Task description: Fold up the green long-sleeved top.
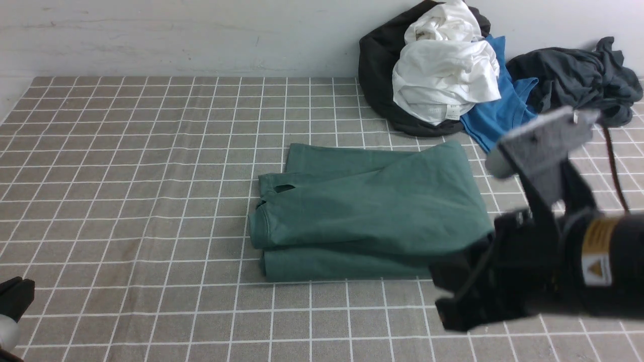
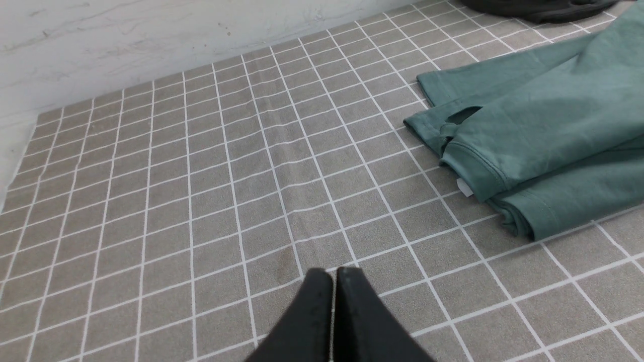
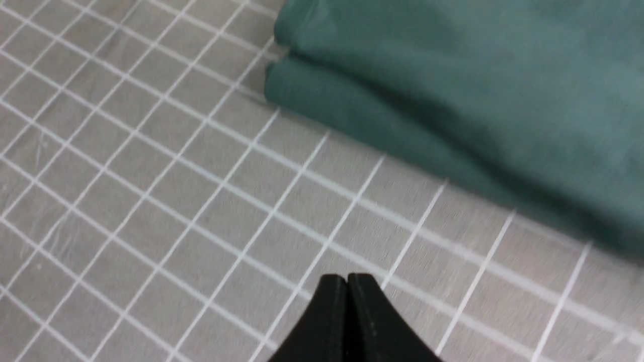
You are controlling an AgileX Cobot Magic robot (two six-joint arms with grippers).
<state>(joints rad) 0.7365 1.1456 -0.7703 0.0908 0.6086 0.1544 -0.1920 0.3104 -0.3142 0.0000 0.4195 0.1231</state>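
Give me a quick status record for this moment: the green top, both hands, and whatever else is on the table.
green long-sleeved top: folded into a compact layered rectangle, lying flat near the middle of the checked tablecloth
left hand: shut, empty, over bare cloth, apart from the top
right hand: shut, empty, over the cloth just off the top's near edge
contact: neither hand touches the top
other clothes: black garment, white garment, blue T-shirt, dark grey garment, piled at the far right
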